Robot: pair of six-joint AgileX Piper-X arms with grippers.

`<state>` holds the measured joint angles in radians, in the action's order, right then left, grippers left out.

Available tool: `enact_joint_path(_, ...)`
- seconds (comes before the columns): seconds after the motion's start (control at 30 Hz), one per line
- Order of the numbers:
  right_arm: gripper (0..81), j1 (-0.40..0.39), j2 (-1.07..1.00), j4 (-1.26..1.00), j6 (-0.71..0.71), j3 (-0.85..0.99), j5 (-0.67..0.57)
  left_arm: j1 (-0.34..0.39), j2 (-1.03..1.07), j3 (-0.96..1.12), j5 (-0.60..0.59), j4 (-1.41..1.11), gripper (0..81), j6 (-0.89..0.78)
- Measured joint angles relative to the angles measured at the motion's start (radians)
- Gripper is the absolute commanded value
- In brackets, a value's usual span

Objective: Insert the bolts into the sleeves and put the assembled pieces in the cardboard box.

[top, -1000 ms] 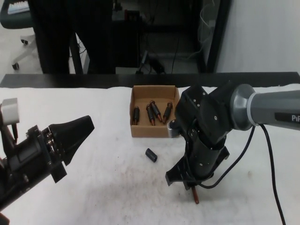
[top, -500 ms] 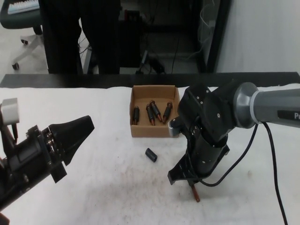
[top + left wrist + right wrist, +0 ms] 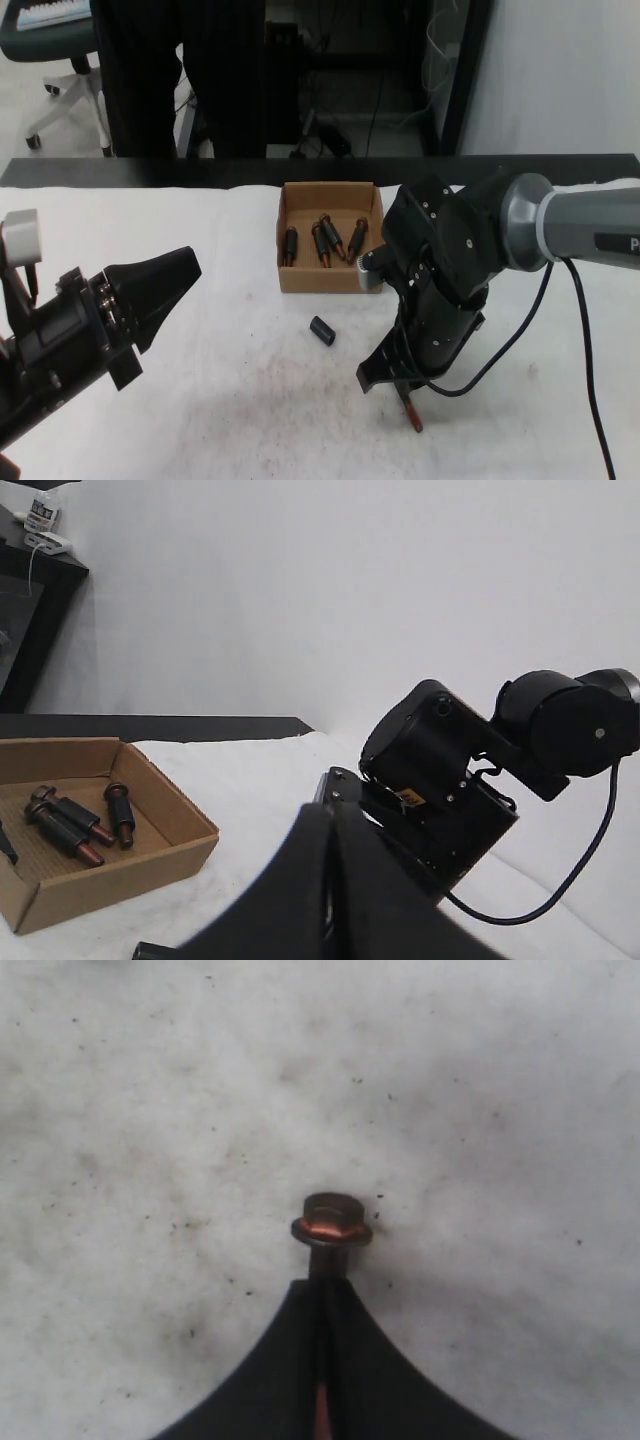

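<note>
A white-covered bench stands before a dark room. Near its front edge the right gripper is pinched tight on one copper bolt, head protruding. By the left edge the left gripper is closed on nothing. Mid-bench lies one loose sleeve. Toward the far edge, the cardboard box holds what look like four assembled pieces. One pairing seems left.

You are seeing open desk stretching in front of the cardboard box, with only the sleeve lying there; the right hand is hanging low off the box's front right corner.
</note>
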<state>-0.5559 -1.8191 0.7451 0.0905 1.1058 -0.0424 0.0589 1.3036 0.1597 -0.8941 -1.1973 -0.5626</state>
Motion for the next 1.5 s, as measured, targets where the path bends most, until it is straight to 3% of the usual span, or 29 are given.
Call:
enact_joint_path(0.1,33.1,0.000,0.000,-0.007,0.002,0.000,-0.030,0.000,0.000,0.000,0.000,0.000,0.3,0.000)
enact_joint_path(0.17,36.3,0.000,0.000,-0.008,0.004,0.000,-0.038,0.000,0.000,0.000,0.000,0.000,0.3,0.000)
enact_joint_path(0.33,28.7,0.000,-0.014,-0.017,0.004,-0.007,-0.032,0.000,0.000,0.000,-0.003,0.000,0.3,0.000)
enact_joint_path(0.67,26.5,0.000,-0.015,-0.049,0.000,-0.007,0.010,0.000,0.000,0.000,-0.021,0.000,0.3,0.000)
enact_joint_path(0.87,0.8,0.000,-0.015,-0.063,-0.020,-0.007,0.033,0.000,0.000,0.000,-0.020,0.000,0.3,0.000)
enact_joint_path(1.33,0.9,0.000,-0.011,-0.091,-0.106,-0.007,0.032,0.000,0.000,0.000,-0.020,0.000,0.3,0.000)
enact_joint_path(1.5,0.9,0.021,0.078,-0.317,-0.024,-0.008,-0.189,0.000,0.000,0.000,-0.020,0.000,0.3,0.000)
